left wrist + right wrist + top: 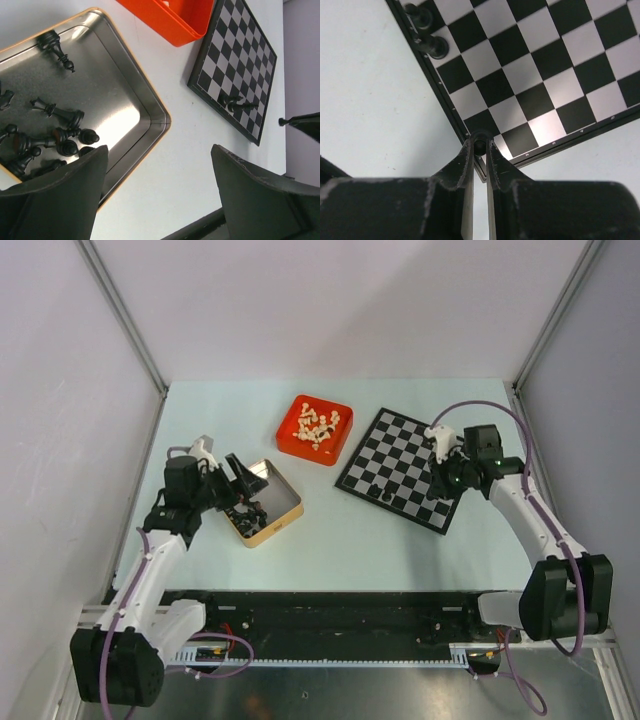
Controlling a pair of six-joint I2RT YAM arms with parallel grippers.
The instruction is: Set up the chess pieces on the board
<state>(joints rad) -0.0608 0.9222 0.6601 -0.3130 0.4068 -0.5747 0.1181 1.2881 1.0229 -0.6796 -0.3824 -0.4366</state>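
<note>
**Barely begun: two black chess pieces (pixel 435 46) on the board (pixel 535 65), a third in the right gripper (pixel 479 145)**

Only two black pieces stood on the chessboard. They were side by side on its 7 o'clock edge in the top view, on neighbouring squares of the outermost row. A third black piece, probably a pawn (pixel 480 136), was pinched between the nearly closed fingers of the right gripper. It was still held well above the board, near the 5 o'clock corner. That made three black pieces on or at the board and no cream ones.

By my judgement nearly the whole job was left: the rest of the black set and all of the cream set.

The board lay at about 3 o'clock on the table (pixel 330 540). At 12 o'clock sat one red tray (pixel 170 17) holding the cream pieces (pixel 316 426), a heap of a dozen or more that was too tangled to count exactly. At 9 o'clock sat one metal tin (pixel 150 105) with the remaining black pieces lying loose in it. At least six could be told apart, and others were overlapped or hidden. The left gripper (pixel 159 150) hung over the tin's far left side with its fingers spread wide, holding nothing.
</note>
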